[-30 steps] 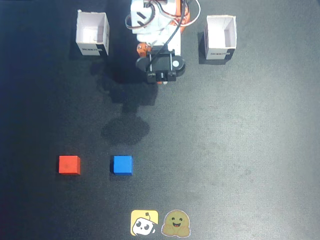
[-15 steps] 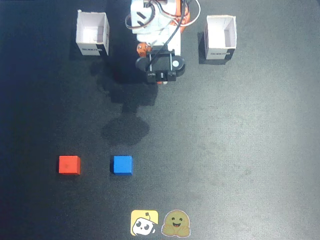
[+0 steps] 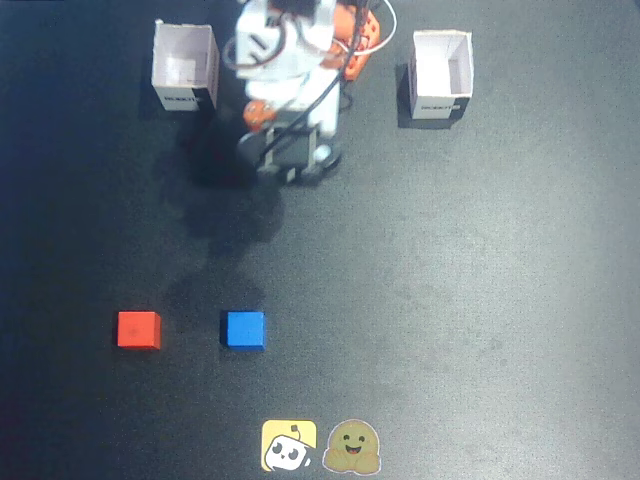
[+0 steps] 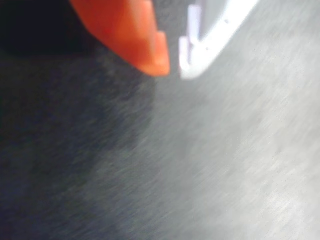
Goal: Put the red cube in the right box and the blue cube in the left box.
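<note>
While my pincer (image 4: 172,67) hangs empty, tips nearly touching, the red cube (image 3: 138,329) and blue cube (image 3: 245,330) lie well ahead of it on the mat. I judge both light, rigid, slightly slick; I'd pinch opposite flat faces.

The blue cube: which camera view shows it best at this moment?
The fixed view. There the blue cube lies whole and unobstructed on the dark table, beside the red cube. The wrist view shows none of it, only the claw tips over blurred table.
</note>
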Action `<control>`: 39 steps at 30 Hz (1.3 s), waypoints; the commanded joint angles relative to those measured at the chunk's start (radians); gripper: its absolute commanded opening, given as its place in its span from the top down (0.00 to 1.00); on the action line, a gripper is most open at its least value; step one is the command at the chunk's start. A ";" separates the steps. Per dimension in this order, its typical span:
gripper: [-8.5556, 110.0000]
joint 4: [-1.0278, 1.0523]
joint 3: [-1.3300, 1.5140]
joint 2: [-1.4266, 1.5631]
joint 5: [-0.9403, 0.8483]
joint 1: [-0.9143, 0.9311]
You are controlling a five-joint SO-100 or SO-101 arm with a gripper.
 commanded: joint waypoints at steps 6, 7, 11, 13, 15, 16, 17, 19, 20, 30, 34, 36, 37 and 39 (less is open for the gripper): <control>0.93 -0.110 -0.175 -0.221 -0.031 0.083; 0.93 -0.118 -0.192 -0.244 -0.034 0.095; 0.92 -0.152 -0.264 -0.350 -0.054 0.141; 0.91 -0.166 -0.311 -0.414 -0.063 0.160; 0.91 -0.178 -0.360 -0.480 -0.069 0.179; 0.90 -0.183 -0.385 -0.512 -0.071 0.190; 0.90 -0.190 -0.407 -0.543 -0.072 0.199; 0.90 -0.207 -0.451 -0.604 -0.074 0.215; 0.89 -0.218 -0.474 -0.638 -0.080 0.222; 0.84 -0.247 -0.678 -0.874 -0.095 0.276; 0.84 -0.276 -0.719 -0.940 -0.098 0.302; 0.83 -0.276 -0.755 -0.979 -0.101 0.314; 0.83 -0.273 -0.778 -1.000 -0.104 0.321; 0.83 -0.273 -0.816 -1.042 -0.117 0.331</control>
